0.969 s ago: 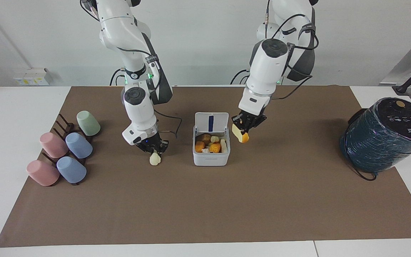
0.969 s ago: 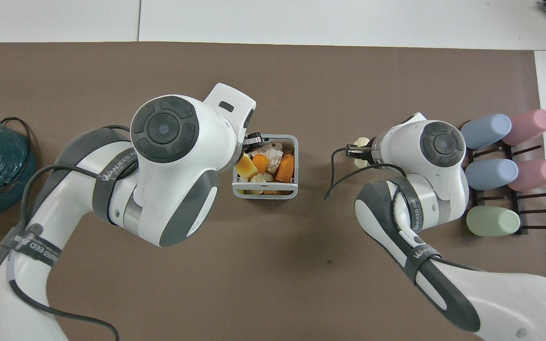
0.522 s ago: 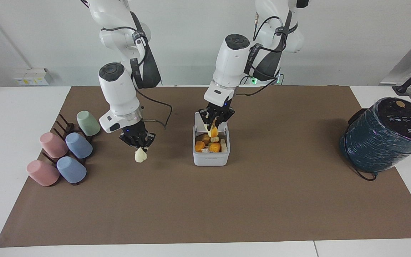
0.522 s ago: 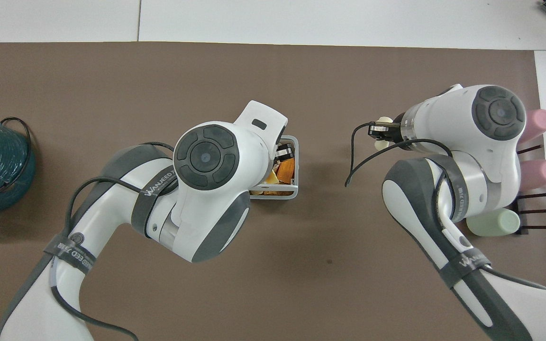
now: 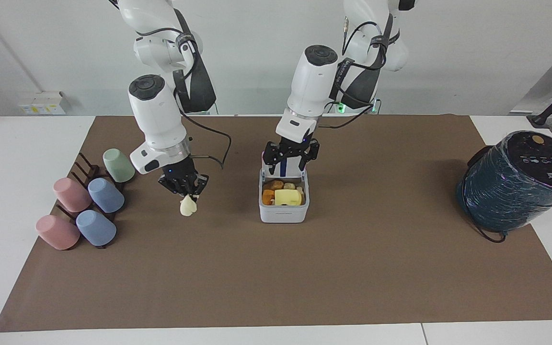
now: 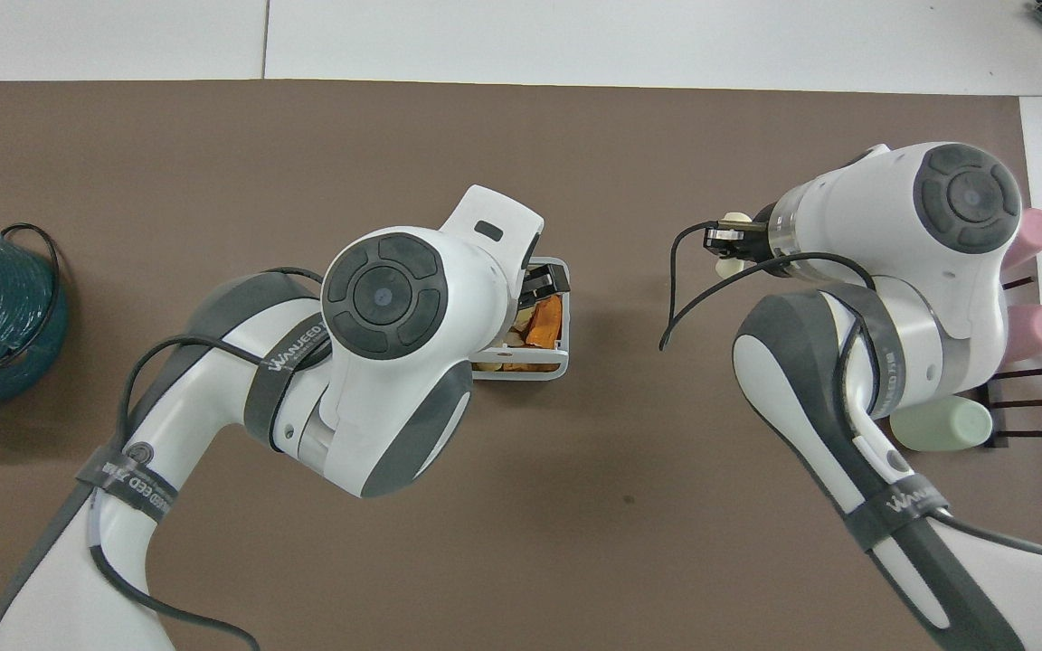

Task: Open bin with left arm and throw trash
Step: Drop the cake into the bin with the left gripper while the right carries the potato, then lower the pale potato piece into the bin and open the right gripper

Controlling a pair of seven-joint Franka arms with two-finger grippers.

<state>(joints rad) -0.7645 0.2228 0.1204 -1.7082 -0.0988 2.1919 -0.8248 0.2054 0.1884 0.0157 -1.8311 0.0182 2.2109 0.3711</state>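
Observation:
The white bin (image 5: 283, 214) stands open at the mat's middle, its lid (image 5: 296, 168) upright with the blue strip showing. It holds several food pieces, with the yellow chunk (image 5: 287, 197) lying on top. My left gripper (image 5: 289, 160) hangs open and empty just above the bin, in front of the lid. My right gripper (image 5: 186, 195) is shut on the cream-white lump (image 5: 187, 207) and holds it above the mat, between the bin and the cups. In the overhead view the left arm covers most of the bin (image 6: 564, 363). Orange pieces can be told apart.
Several pastel cups (image 5: 106, 195) lie on a dark rack (image 5: 82, 167) at the right arm's end. A big dark teal wrapped cylinder (image 5: 515, 182) stands at the left arm's end. A brown mat (image 5: 276, 273) covers the table.
The left gripper carried the yellow chunk over the bin, opened and dropped it in. The right gripper lifted the cream lump off the mat and moved it toward the cups.

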